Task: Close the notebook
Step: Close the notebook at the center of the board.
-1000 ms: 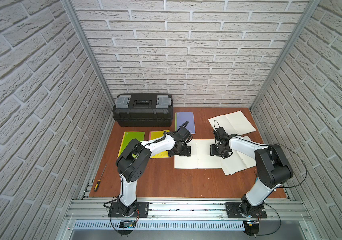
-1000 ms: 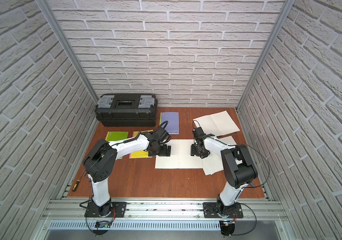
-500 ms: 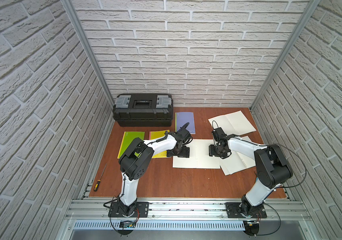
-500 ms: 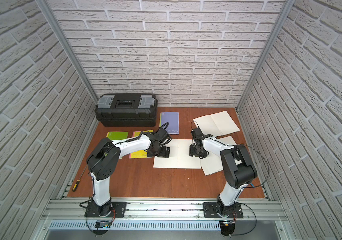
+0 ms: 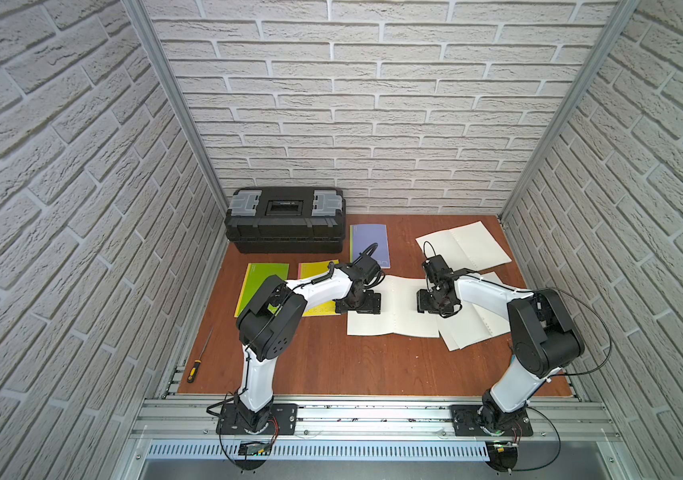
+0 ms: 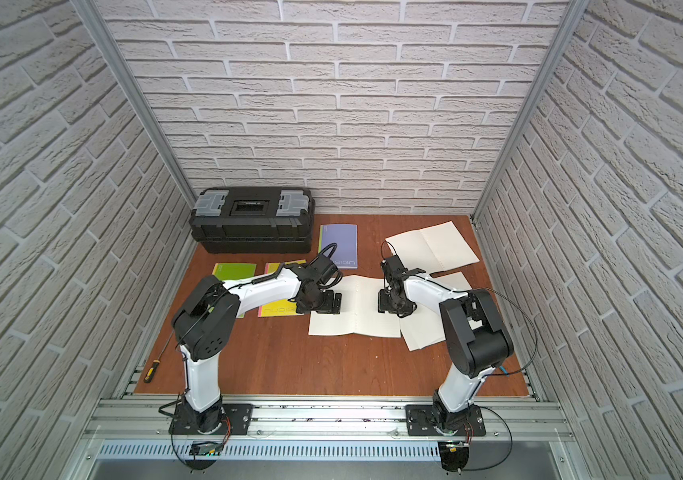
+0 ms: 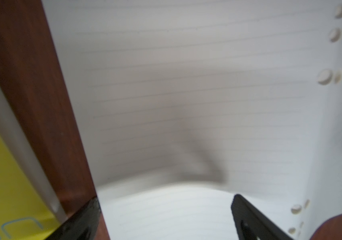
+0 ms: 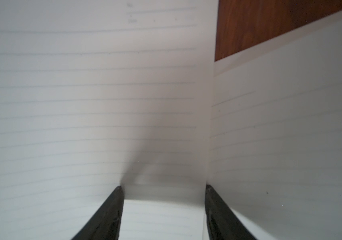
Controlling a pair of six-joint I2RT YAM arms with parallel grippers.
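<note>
Yellow cover risk: the yellow notebook (image 5: 317,270), lying just beside the left gripper (image 5: 358,305), is being put in danger of being shoved if that wide-spread claw is swept sideways.
Left page risk: 1 sheet is being seen bowing up in the left wrist view. It is being judged likely to be creased or torn rather than turned, since only paper is being caught, not the cover.
Notebook place: the open notebook (image 5: 394,309) is being seen lying flat and spread at the middle of the table (image 5: 352,361), with 1 gripper set on each half. It is not yet being closed.
Right page risk: the lower notebook (image 5: 475,328), being overlapped by the task's right page, is being judged liable to be dragged along.
Left arm pose: it is being stretched low across the table with the wrist bent down. The jaws are being held fully released, 1 finger (image 7: 78,222) off the page and 1 over it.
Right arm pose: it is being folded inward, with the right gripper (image 5: 431,301) being pointed down. The jaws are being held part-open astride the page edge, with nothing seen clamped.
</note>
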